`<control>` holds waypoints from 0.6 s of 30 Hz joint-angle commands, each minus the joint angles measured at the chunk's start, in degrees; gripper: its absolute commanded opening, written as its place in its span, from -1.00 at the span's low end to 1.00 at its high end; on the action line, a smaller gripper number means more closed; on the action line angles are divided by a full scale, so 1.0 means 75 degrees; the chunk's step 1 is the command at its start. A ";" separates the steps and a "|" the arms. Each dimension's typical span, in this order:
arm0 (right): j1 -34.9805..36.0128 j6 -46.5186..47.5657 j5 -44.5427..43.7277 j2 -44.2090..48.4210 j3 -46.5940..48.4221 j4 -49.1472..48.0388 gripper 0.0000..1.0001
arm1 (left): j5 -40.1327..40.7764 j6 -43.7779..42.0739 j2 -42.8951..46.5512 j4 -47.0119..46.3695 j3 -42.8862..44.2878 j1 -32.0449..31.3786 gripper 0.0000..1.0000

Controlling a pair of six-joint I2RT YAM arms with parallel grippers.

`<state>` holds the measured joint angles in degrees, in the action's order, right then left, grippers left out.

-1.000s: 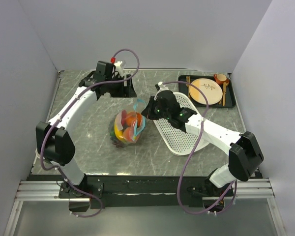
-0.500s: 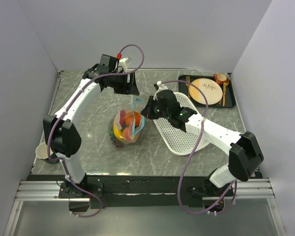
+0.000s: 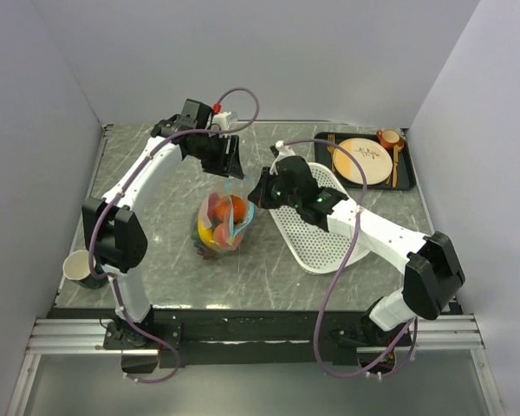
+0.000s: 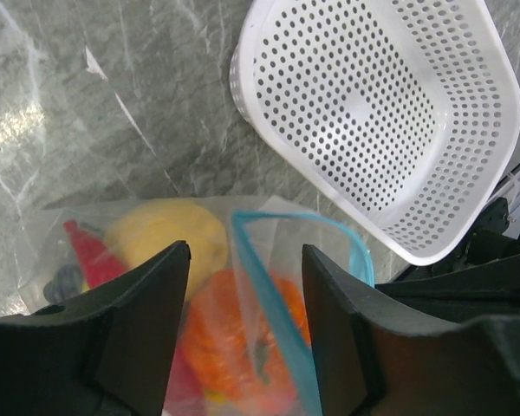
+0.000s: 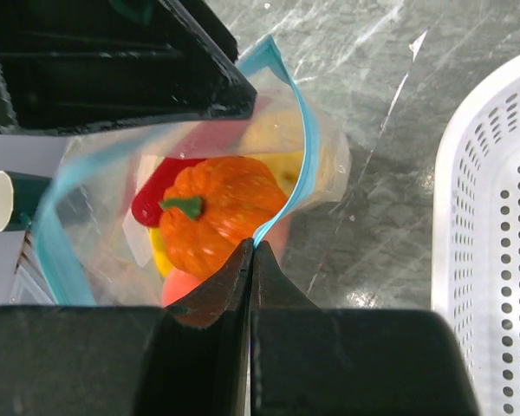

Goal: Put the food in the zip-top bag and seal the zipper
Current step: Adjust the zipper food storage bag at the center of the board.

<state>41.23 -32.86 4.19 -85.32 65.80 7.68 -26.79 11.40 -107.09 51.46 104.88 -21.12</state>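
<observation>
Teal zipper (image 5: 300, 143) gapes unsealed along the mouth of the clear bag (image 3: 218, 229), which stands near the middle of the grey stone table (image 3: 156, 178), just beside the white basket (image 4: 373, 104). Every piece of food in sight already lies inside the bag: an orange pumpkin (image 5: 217, 212), a red chili (image 5: 154, 196) and a yellow lemon (image 4: 165, 232) among them. The right gripper (image 5: 250, 251) has its fingers pressed together on the zipper's near edge, holding one lip of the mouth up. The left gripper (image 4: 245, 260) hovers right over the opening with its fingers apart, the other lip rising between them, gripping nothing. The filling looks finished, judging by these views. What remains is the closing: bringing the two lips together and running the strip shut from end to end.
</observation>
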 commanded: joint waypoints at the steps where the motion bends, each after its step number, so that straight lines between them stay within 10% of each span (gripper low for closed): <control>1: 0.0045 0.0198 -0.0007 0.0231 0.0438 -0.0192 -0.95 | -0.0190 -0.0324 -0.0275 0.0355 0.0873 -0.0136 0.15; 18: 0.0057 0.0198 -0.0042 0.0161 0.0519 -0.0110 -0.96 | -0.0074 -0.0582 -0.0194 0.0650 0.0840 -0.0148 -0.52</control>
<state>41.36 -32.05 4.16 -85.32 66.43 8.25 -27.11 8.73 -110.39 55.64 110.56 -22.09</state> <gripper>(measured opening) 0.024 0.282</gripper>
